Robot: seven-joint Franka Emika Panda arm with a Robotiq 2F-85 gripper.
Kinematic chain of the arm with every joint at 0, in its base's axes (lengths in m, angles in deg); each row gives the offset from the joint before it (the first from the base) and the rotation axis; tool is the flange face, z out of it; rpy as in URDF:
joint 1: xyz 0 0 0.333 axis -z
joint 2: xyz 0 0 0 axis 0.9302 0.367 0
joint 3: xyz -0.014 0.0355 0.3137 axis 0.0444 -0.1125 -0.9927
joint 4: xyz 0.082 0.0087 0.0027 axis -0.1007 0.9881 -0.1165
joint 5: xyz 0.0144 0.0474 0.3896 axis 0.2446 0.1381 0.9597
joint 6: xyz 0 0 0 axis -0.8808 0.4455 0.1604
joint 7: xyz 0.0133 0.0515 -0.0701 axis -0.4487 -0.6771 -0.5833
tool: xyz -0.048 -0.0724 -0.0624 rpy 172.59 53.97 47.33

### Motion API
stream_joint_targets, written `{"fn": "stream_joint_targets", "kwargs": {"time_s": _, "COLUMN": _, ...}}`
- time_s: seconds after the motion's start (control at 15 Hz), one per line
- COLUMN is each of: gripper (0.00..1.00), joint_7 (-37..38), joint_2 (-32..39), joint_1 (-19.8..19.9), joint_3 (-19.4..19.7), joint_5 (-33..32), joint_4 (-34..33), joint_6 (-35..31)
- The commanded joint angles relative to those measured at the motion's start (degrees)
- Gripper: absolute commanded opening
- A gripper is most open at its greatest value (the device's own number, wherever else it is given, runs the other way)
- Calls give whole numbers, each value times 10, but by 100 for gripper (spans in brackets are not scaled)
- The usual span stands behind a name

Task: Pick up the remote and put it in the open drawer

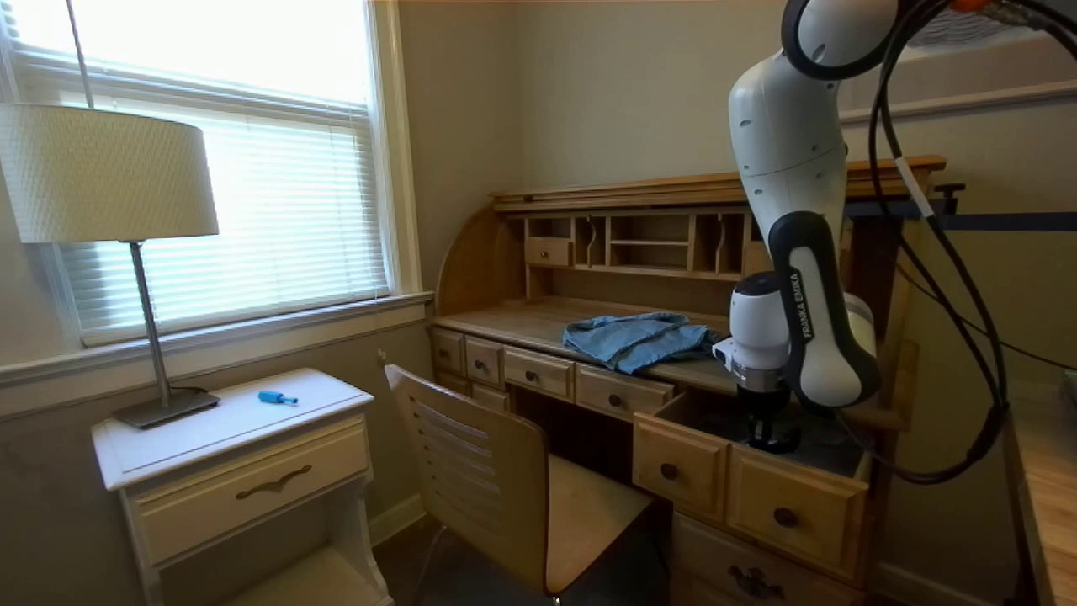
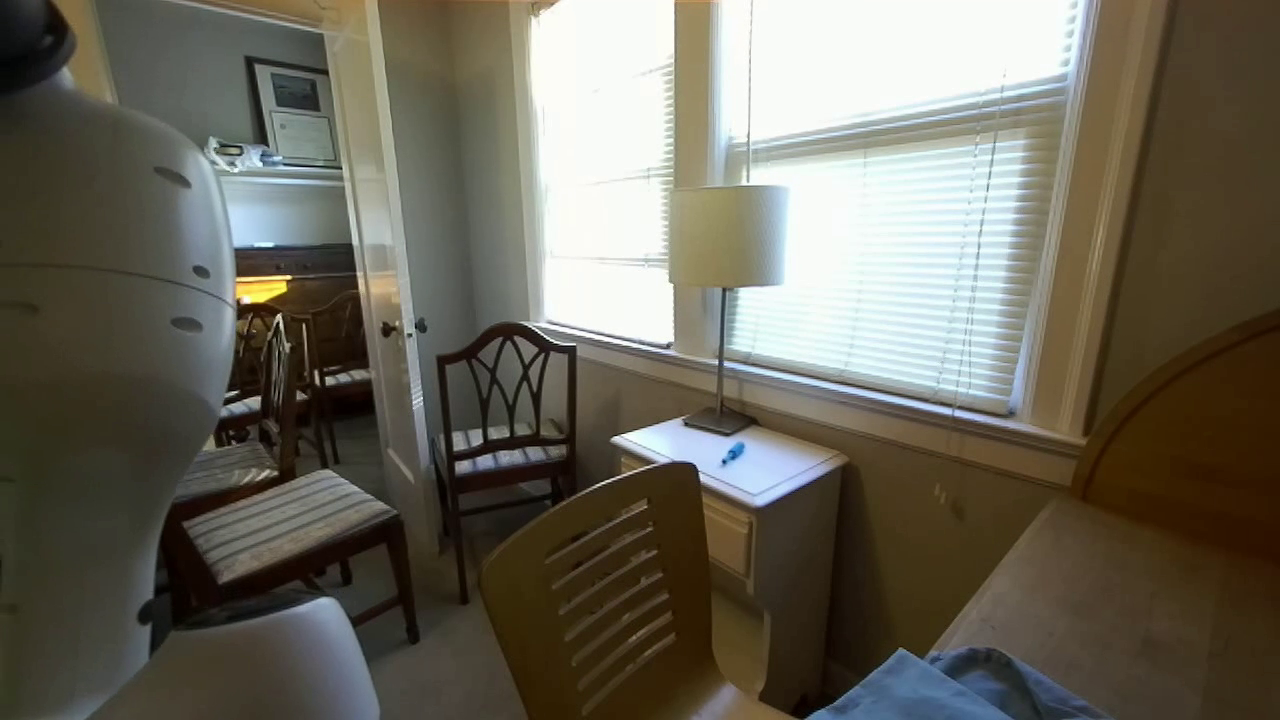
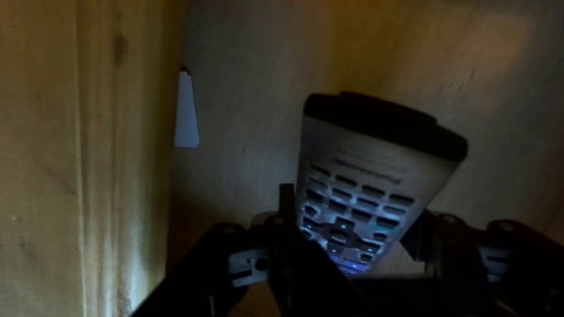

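A window (image 1: 252, 118) with blinds (image 1: 290, 236) glows bright. A lamp (image 1: 109, 172) stands on a white nightstand (image 1: 202, 442), a wooden chair (image 1: 509, 488) by a desk (image 1: 522, 313). In an exterior view, striped-seat chairs (image 2: 295, 520) stand near an open door (image 2: 370, 200).

Arm shell (image 1: 784, 135): white, smooth and rounded, crossed by thin seams
Recesses (image 2: 187, 324): small, oval, dark grey, scattered along the shell
Upper joint (image 1: 846, 29): white disc rimmed in black
Forearm panel (image 1: 798, 229): black, curved, bordering a pale inlay (image 1: 818, 364)
Lettering (image 1: 801, 305): "FRANKA EMIKA", dark capitals running lengthwise on the inlay
Wrist housing (image 1: 757, 324): white, cylindrical, with a dark cap (image 1: 757, 284) and a silvery band (image 1: 757, 379)
Cables (image 1: 930, 481): black, looping, bunched together low down, with a white sleeve (image 1: 915, 187)
Gripper (image 3: 354, 215): black, with round pivot heads (image 3: 449, 218) and grey plates (image 3: 246, 264) showing dark openings
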Motion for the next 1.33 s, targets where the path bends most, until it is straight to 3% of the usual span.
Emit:
{"fn": "stream_joint_targets", "kwargs": {"time_s": 0.0, "gripper": 29, "joint_7": -7, "joint_2": 39, "joint_1": -12, "joint_3": -4, "joint_5": 46, "joint_4": -34, "joint_6": -5}}
{"fn": "stream_joint_targets", "kwargs": {"time_s": 1.2, "gripper": 29, "joint_7": -4, "joint_2": 94, "joint_1": 2, "joint_3": -39, "joint_5": 58, "joint_4": -106, "joint_6": 26}}
{"fn": "stream_joint_targets", "kwargs": {"time_s": 1.27, "gripper": 58, "joint_7": -4, "joint_2": 89, "joint_1": 4, "joint_3": -40, "joint_5": 57, "joint_4": -101, "joint_6": 27}}
